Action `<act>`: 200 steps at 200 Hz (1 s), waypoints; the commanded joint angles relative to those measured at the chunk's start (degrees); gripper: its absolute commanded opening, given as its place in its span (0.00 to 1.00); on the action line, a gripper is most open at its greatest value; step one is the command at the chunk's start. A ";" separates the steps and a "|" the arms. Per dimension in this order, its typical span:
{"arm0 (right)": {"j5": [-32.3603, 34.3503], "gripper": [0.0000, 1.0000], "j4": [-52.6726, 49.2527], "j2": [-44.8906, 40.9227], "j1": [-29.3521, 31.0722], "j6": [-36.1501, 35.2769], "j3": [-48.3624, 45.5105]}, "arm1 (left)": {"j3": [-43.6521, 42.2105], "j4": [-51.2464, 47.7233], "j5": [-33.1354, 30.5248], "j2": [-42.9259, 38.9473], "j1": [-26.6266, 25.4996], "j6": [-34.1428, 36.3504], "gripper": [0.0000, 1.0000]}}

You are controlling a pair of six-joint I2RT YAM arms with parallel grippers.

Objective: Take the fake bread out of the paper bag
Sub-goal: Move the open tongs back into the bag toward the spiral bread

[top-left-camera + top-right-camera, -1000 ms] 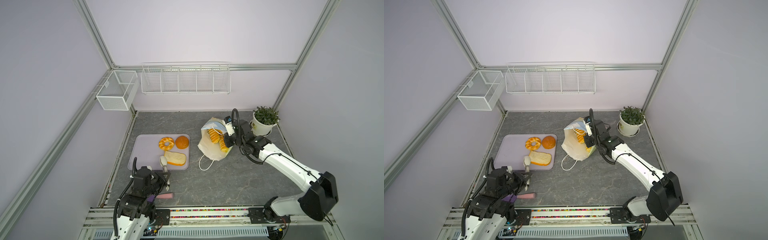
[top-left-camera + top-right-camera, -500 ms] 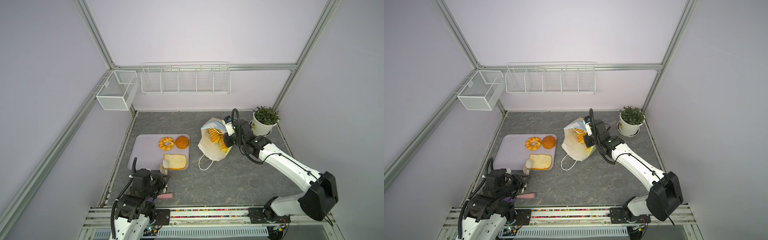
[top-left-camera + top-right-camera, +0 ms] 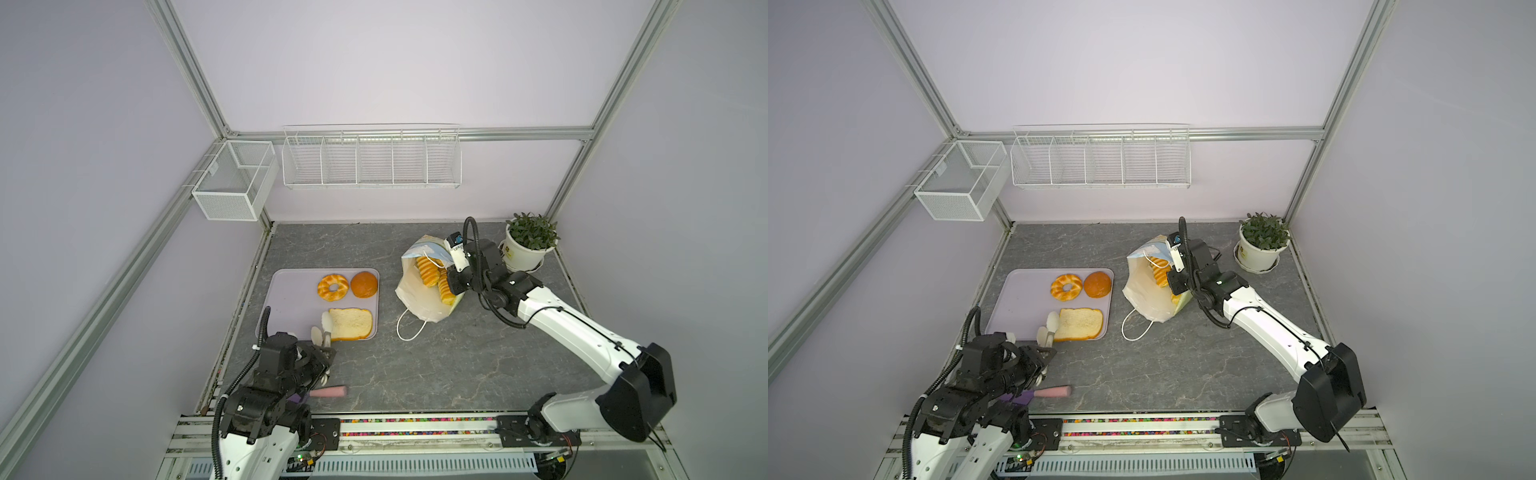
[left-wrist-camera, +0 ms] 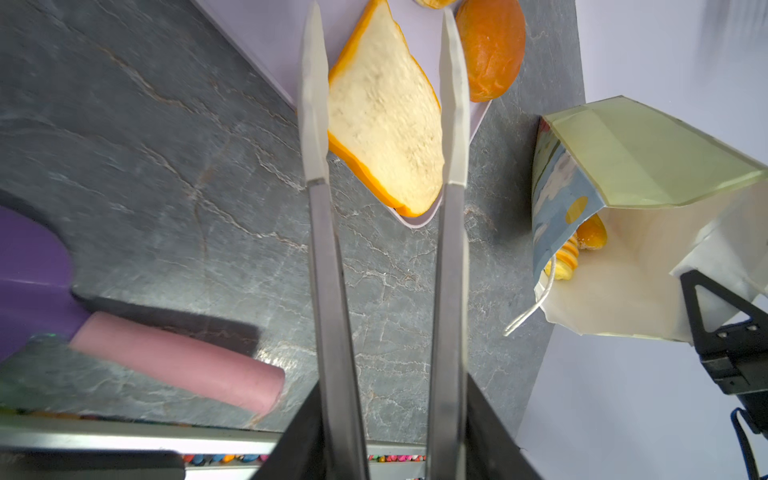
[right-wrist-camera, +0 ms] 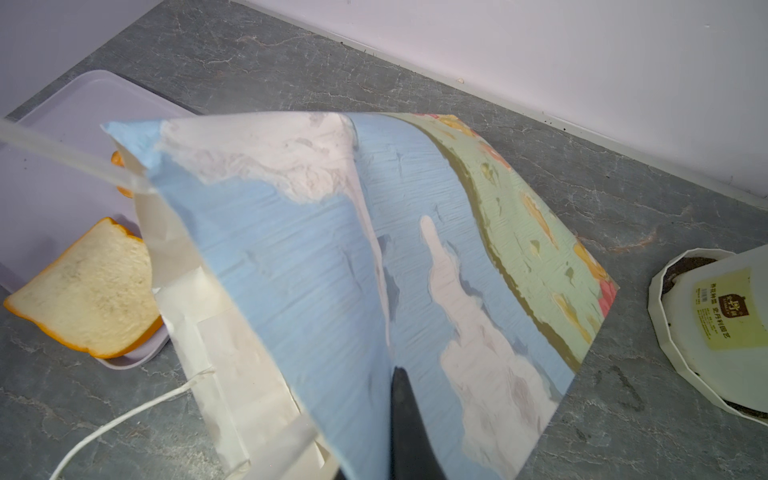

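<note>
While right claw (image 3: 452,279) grips paper bag (image 3: 417,299), left claw (image 3: 322,327) — parted — sits beside toast slice (image 3: 351,324).

Matt paper bag (image 5: 311,270); smooth, veined stone-look tabletop (image 3: 457,365).

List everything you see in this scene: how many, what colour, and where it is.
table: one, grey marbled, under everything
tray: one, lavender, left half of table
braided ring: one, golden-orange, far side of tray
round bun: one, orange, on tray beside the ring
toast slice: one, pale with orange crust, near right corner of tray
ridged loaves: two visible, golden-orange, inside the bag
paper bag: one, white inside, sky print outside, right of tray
potted plant: one, green in white pot, far right corner
pink stick: one, pink with purple end, by left arm
wire rack: one, white, back wall
mesh basket: one, white, left wall
left pincer: one, grey fingers, open, empty, at toast's edge
right pincer: one, black, shut on the paper bag's edge
</note>
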 commanded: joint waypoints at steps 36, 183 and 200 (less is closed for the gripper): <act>-0.99 0.07 1.00 -0.16 -0.30 0.29 0.59 | 8.89 -5.31 -3.37 3.57 0.18 7.74 0.33; -1.79 0.07 2.21 -0.04 -0.33 2.83 1.71 | 26.55 22.02 -4.36 34.28 -36.26 15.63 0.37; -1.98 0.07 1.89 -0.07 -0.33 2.93 1.94 | 27.18 27.45 -3.60 40.20 -37.44 14.81 0.37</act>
